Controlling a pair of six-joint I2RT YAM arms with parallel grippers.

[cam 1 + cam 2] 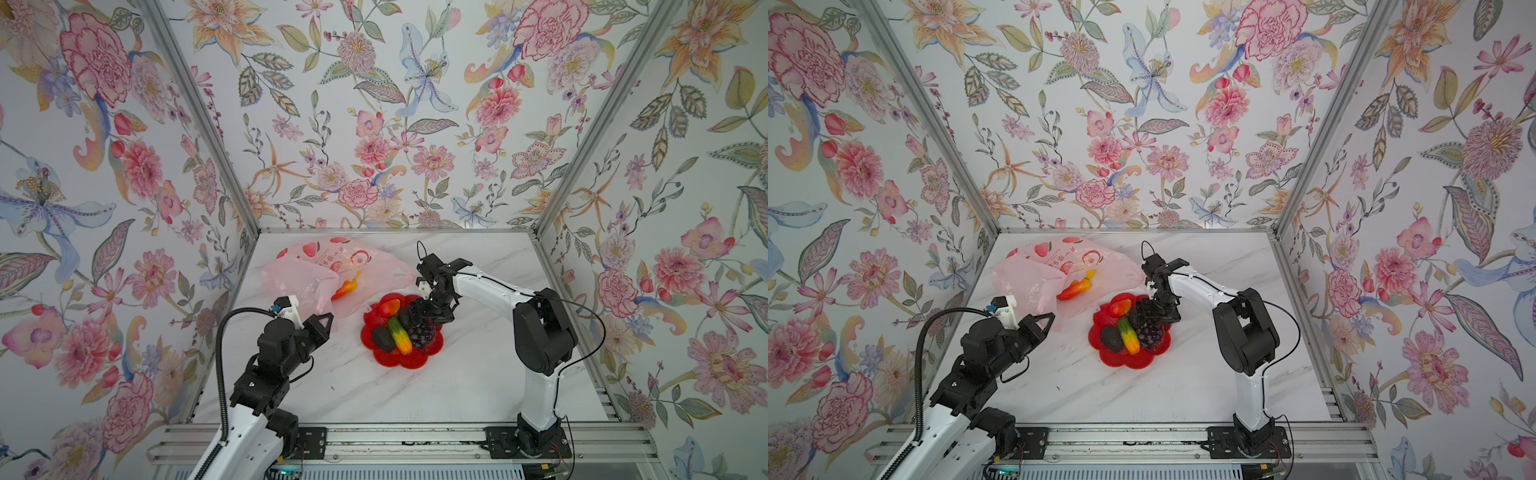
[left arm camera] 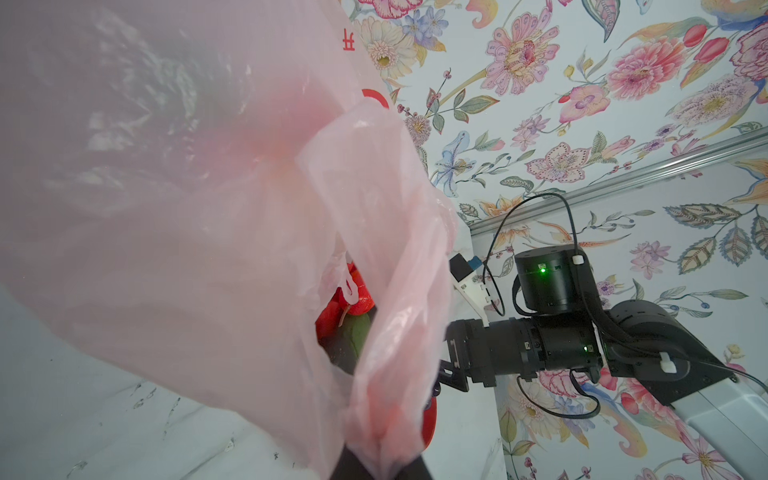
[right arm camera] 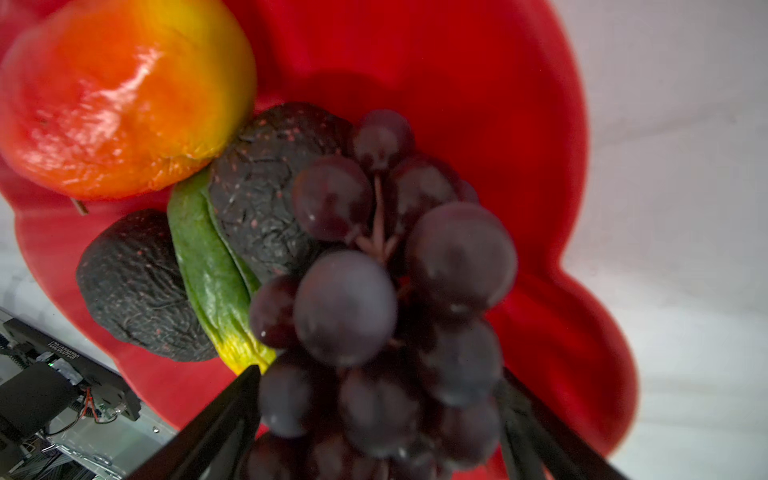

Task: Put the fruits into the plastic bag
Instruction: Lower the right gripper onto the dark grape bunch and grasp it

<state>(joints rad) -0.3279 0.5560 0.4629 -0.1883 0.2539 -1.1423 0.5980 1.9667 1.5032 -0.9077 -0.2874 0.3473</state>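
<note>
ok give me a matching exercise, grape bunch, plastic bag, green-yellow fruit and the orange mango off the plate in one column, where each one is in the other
1 grape bunch
2 plastic bag
3 green-yellow fruit
4 orange mango off the plate

A in the bag's open mouth
B on the red plate, between the right gripper's open jaws
C pinched in the left gripper
D on the plate between two avocados

Pairs: 1-B, 2-C, 3-D, 4-A

Floral wallpaper (image 1: 374, 124) covers three walls, joined by aluminium posts (image 1: 200, 116). The white marbled tabletop (image 1: 374, 395) is evenly lit, with a slotted metal rail (image 1: 415, 440) along its near edge.
</note>
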